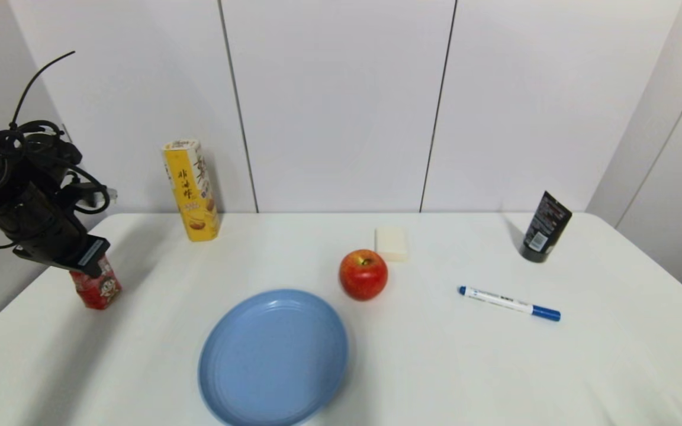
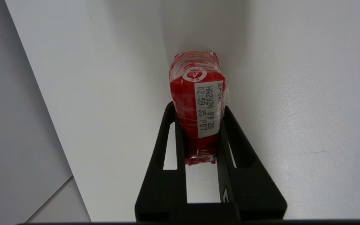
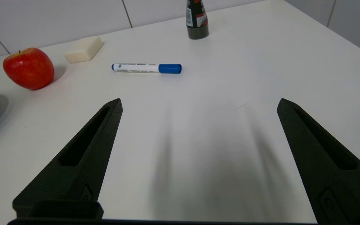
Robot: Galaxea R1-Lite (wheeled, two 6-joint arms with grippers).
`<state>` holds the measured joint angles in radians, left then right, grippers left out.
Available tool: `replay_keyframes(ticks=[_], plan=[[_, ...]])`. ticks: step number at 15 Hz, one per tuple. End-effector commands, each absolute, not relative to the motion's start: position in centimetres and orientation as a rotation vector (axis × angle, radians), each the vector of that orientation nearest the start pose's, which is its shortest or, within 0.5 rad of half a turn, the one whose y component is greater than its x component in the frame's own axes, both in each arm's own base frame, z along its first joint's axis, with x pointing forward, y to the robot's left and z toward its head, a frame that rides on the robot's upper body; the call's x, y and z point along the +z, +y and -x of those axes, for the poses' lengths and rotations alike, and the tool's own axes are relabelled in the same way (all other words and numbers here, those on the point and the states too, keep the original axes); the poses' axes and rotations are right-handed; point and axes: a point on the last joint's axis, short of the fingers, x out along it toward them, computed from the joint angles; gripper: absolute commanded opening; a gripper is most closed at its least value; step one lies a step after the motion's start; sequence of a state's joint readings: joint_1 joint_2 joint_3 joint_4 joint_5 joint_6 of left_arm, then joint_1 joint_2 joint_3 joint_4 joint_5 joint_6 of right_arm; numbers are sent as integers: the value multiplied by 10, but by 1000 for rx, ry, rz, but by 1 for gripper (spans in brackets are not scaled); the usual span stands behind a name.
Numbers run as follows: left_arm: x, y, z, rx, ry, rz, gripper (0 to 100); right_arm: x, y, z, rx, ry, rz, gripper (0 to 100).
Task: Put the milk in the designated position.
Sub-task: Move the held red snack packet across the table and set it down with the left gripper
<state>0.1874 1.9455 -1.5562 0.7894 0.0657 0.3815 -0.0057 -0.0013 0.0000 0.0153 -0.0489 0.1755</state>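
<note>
1 white table carries everything, and on it the round blue plastic plate near the front edge is the largest item. Behind it to the left stands the tall yellow snack box, far right the black tube stands on its cap, and between them sit the red apple, the blue-capped white marker lying flat, and the cream block just behind the apple.

At the far left edge of the table is the small red milk carton, wrapped in clear film, with a cartoon child's face on its side in the head view. Only the left wrist view shows its top: a white date label and a round white emblem. The carton looks slightly tilted; whether it rests on the table I cannot tell.

The left gripper reaches down from above and the left, arm angled steeply, its 2 black fingers clamped against the carton's opposite sides near the top.

Only the right wrist view shows the right gripper, low over bare table near the marker, with its fingers spread wide and holding nothing.
</note>
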Motion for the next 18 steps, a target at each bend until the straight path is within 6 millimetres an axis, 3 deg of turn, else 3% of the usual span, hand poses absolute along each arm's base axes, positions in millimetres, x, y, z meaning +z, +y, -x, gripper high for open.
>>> replay_keyframes(ticks=[1, 9, 14, 18], plan=[[190, 64, -330, -9, 1202, -261, 0, 73, -1, 23, -57, 12, -176, 100], [242, 23, -325, -34, 898, -225, 0, 73, -1, 23, -57, 12, -176, 100], [223, -21, -289, -104, 993, -149, 0, 73, -1, 23, -57, 12, -176, 100], [215, -45, -270, -176, 1062, -172, 0, 74, -1, 23, -56, 10, -176, 100]])
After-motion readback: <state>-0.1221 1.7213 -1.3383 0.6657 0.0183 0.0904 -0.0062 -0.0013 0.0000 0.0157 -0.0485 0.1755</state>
